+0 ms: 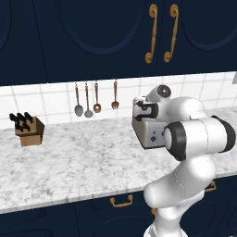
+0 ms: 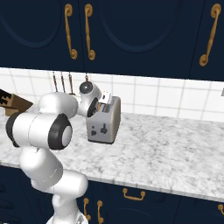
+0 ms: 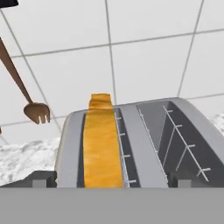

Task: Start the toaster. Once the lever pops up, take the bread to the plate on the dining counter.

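One toaster (image 2: pixel 105 121) is being seen on the wall counter (image 1: pixel 83 162), a small silver-grey box with rounded edges. Two slots are being counted in its top in the hand view: the left one is being occupied by one slice of bread (image 3: pixel 102 144), flat and golden-orange, standing on edge and rising a little above the slot; the right one is being shown with thin wire guides along dark inner walls. On the end panel facing the right base view, one small dark lever (image 2: pixel 104 129) and one small round knob (image 2: pixel 93 129) are being made out.

The gripper (image 1: pixel 144 110) is being held just above the toaster's top, at the end of the white arm with dark joints. Its fingertips are being hidden in the hand view, and the base views are too small; it cannot be told how far the jaws are standing apart, and nothing is being seen in their hold.

The counter is being shown as a white-grey marbled slab over dark navy cabinets with curved brass handles. On the white tiled wall (image 1: pixel 55 99), four utensils (image 1: pixel 88 99) with brown handles are being hung in a row. One wooden knife block (image 1: pixel 28 130) with dark handles is being seen well apart to the left.
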You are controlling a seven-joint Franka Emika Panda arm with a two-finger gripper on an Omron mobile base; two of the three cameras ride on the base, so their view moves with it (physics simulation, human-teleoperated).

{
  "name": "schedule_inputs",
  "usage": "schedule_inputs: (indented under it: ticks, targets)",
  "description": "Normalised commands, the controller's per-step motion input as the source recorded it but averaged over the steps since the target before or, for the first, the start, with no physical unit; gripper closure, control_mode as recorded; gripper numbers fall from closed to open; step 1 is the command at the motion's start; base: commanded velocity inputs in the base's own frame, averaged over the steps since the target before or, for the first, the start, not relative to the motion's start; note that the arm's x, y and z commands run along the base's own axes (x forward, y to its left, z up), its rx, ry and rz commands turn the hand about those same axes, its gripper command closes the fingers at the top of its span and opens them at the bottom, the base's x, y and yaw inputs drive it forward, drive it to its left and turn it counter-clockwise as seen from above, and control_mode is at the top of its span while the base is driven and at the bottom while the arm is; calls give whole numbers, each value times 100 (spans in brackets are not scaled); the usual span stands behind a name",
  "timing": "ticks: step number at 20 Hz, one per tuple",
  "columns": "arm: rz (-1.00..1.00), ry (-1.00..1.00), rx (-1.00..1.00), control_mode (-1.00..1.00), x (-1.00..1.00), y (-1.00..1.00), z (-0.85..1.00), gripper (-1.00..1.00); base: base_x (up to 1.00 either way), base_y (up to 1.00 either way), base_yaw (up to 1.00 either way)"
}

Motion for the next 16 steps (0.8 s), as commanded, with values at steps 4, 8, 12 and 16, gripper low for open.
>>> schedule_inputs:
  ticks: [4, 8, 12, 16]
  targets:
    - [0, -3, 0, -100, -1, 0, -28, 100, 0, 0, 0]
    - [0, -15, 0, -100, -33, 0, -5, 100, 0, 0, 0]
    - [0, -23, 0, -100, -37, 0, 2, 100, 0, 0, 0]
    - [0, -28, 0, -100, -19, -2, 42, 100, 0, 0, 0]
